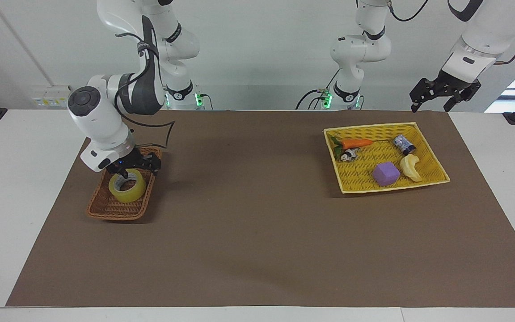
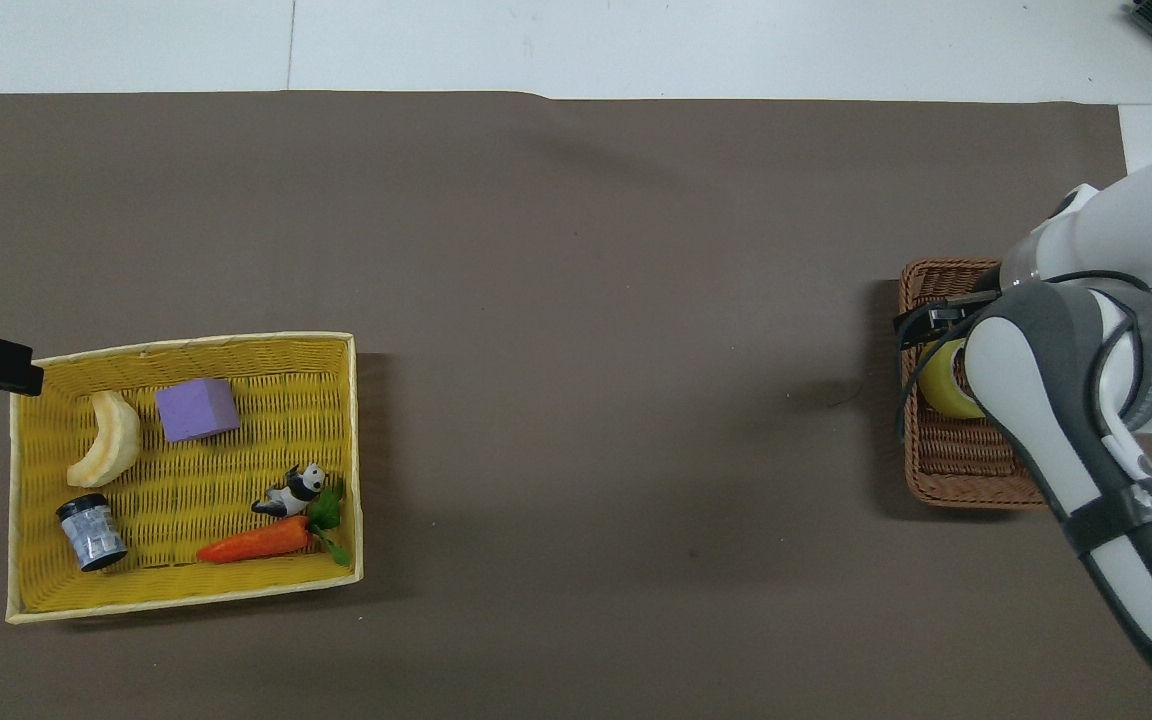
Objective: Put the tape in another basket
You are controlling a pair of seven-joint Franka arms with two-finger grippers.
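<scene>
The yellow tape roll (image 1: 127,186) lies flat in the brown wicker basket (image 1: 105,208) at the right arm's end of the table. My right gripper (image 1: 128,172) points down right over the roll, open, with both fingers well above it. In the overhead view the right arm covers most of the tape (image 2: 936,388) and part of the basket (image 2: 948,472); the gripper (image 2: 936,320) shows at the basket's edge. My left gripper (image 1: 441,97) waits, open and empty, in the air at the left arm's end of the table, about midway between the table's front and back.
A wide yellow woven tray (image 1: 419,129) at the left arm's end holds a carrot (image 1: 356,143), a panda figure (image 1: 349,154), a purple block (image 1: 386,173), a banana toy (image 1: 410,167) and a small can (image 1: 403,144). A brown mat (image 1: 248,214) covers the table.
</scene>
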